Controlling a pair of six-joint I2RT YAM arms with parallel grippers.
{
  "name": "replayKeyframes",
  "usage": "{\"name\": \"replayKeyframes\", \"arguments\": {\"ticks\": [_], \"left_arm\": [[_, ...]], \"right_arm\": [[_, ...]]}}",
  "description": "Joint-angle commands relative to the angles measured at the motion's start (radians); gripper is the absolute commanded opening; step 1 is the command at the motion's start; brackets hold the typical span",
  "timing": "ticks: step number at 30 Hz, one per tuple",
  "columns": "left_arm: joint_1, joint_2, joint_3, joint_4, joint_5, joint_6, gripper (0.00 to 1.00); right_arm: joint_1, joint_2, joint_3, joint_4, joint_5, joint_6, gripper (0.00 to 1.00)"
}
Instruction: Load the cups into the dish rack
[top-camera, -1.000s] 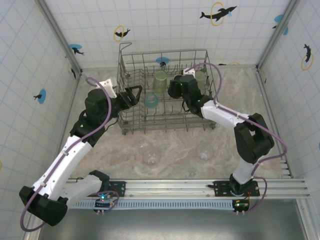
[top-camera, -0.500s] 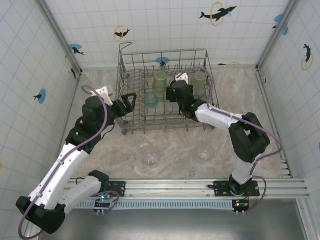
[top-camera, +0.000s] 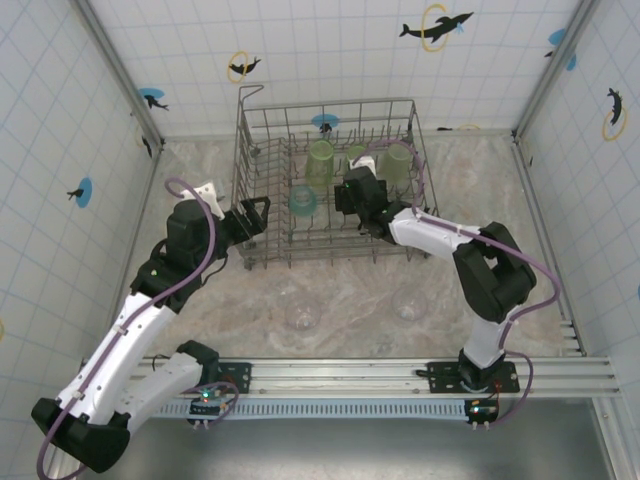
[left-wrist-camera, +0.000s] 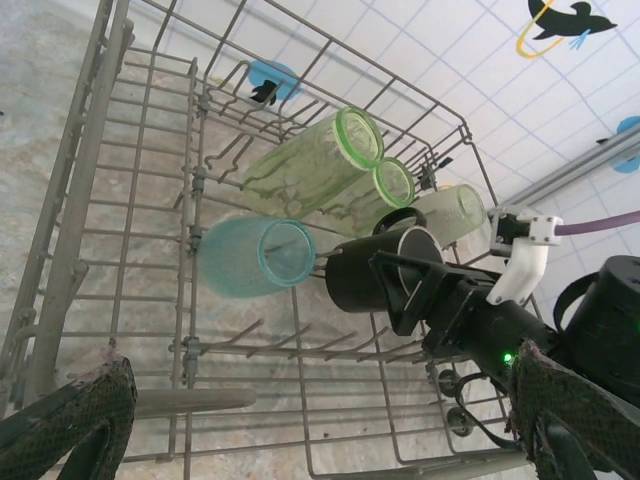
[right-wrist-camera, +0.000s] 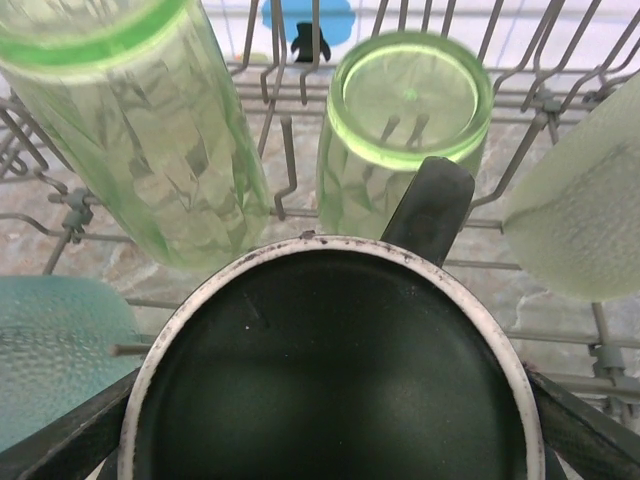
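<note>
Marbled table bearing dish rack and two clear cups

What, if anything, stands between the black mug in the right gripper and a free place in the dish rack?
Nothing visible does. The right gripper holds the black mug inside the dish rack, with bare tines on its near side. The teal cup to its left and the green tumblers behind it are close neighbours.
</note>
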Motion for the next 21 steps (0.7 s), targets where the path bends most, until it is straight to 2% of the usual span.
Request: {"name": "replayKeyframes", "arguments": {"ticks": [1, 7, 9, 17, 21], "left_arm": [[0.005, -0.023, -0.007, -0.028, -0.018, 0.033, 0.97], [0.005, -0.029, -0.027, -0.052, -0.046, 0.058, 0.97], [0.004, -0.028, -0.034, -0.06, -0.051, 0.062, 0.98], [0.005, -0.028, -0.053, -0.077, -0.063, 0.066, 0.98], [0.005, -0.025, -0.062, -0.079, -0.05, 0.061, 0.97]], "right_arm": [[-0.016, 0.014, 0.031, 0.016, 0.014, 0.022, 0.23], [-0.017, 0.022, 0.089, -0.049, -0.015, 0.034, 0.45], [-0.016, 0.02, 0.111, -0.072, -0.024, 0.039, 0.49], [-0.021, 0.035, 0.163, -0.133, -0.035, 0.04, 0.56], [-0.023, 0.08, 0.21, -0.181, -0.037, 0.035, 0.62]]}}
